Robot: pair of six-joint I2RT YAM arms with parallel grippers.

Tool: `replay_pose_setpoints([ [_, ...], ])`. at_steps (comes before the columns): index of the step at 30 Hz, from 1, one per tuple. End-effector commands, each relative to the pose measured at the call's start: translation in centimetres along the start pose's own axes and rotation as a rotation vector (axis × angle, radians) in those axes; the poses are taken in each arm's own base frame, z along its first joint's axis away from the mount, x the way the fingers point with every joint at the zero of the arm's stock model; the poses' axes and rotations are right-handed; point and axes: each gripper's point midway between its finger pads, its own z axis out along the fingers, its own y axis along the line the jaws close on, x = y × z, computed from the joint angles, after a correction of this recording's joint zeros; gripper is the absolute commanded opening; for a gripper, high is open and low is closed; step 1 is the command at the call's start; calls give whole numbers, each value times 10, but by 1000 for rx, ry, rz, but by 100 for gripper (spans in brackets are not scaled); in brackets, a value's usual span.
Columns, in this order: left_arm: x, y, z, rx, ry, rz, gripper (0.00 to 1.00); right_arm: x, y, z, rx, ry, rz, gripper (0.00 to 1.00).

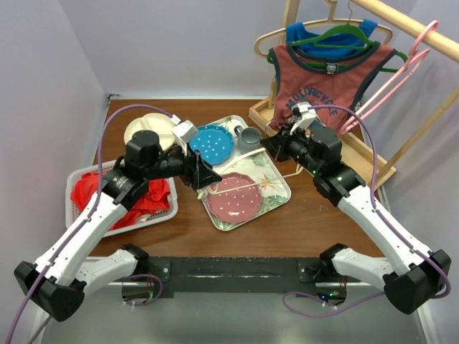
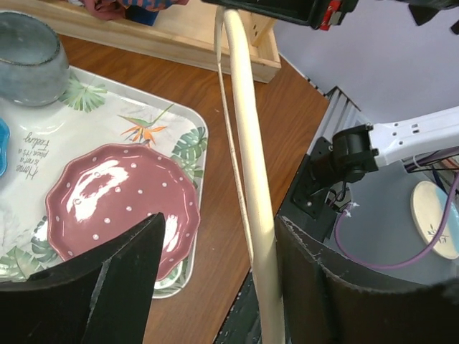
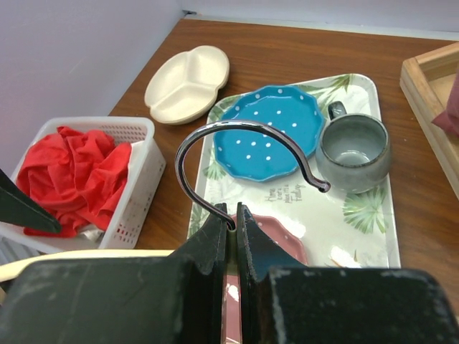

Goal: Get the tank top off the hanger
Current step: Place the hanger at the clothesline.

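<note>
I hold a bare cream wooden hanger (image 1: 251, 183) over the tray, with no cloth on it. My right gripper (image 1: 275, 147) (image 3: 231, 212) is shut on the neck of its dark metal hook (image 3: 244, 127). My left gripper (image 1: 204, 179) (image 2: 221, 228) stands open around one arm of the hanger (image 2: 251, 150). That bar lies against the right finger (image 2: 315, 287), with a gap to the left one. A crumpled red garment (image 1: 107, 192) (image 3: 68, 168) lies in the white basket (image 1: 166, 212); its cut does not show.
A leaf-print tray (image 1: 281, 192) under the hanger carries a pink plate (image 1: 233, 197), a blue plate (image 1: 212, 143) and a grey mug (image 1: 249, 136). A cream divided dish (image 1: 147, 129) sits behind. A wooden rack (image 1: 401, 25) at back right holds a rust-red tank top (image 1: 326, 82) and other hangers.
</note>
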Motion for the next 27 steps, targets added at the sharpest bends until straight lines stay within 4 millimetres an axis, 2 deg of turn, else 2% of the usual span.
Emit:
replay_pose_setpoints([
  [1, -9, 2, 4, -29, -25, 60, 65, -40, 11, -6, 4, -114, -19, 0],
  [8, -12, 7, 10, -66, -27, 61, 45, -39, 10, -6, 13, -112, -31, 0],
  [10, -15, 7, 11, -69, -30, 62, 33, -38, 10, -5, 12, -110, -31, 0],
  [11, -15, 6, 12, -66, -31, 65, 22, -39, 11, -5, 9, -111, -30, 0],
  [13, -17, 4, 13, -59, -31, 63, 11, -42, 14, -5, -3, -121, -21, 0],
  [14, -17, 4, 14, -64, -32, 63, 0, -42, 15, -5, -5, -124, -18, 0],
  [18, -17, 6, 15, -94, -42, 65, 0, -47, 20, -6, -26, -132, -13, 0],
  [20, -21, 10, 13, -122, -60, 75, 0, -51, 24, -10, -37, -139, -16, 4],
  [21, -23, 10, 12, -128, -67, 82, 0, -52, 25, -12, -39, -138, -19, 10],
  [22, -24, 11, 13, -136, -73, 90, 0, -55, 26, -17, -38, -143, -21, 20],
  [25, -29, 9, 13, -135, -91, 106, 0, -59, 27, -31, -32, -159, -35, 39],
  [27, -33, 5, 13, -126, -103, 116, 0, -62, 27, -39, -27, -167, -51, 46],
])
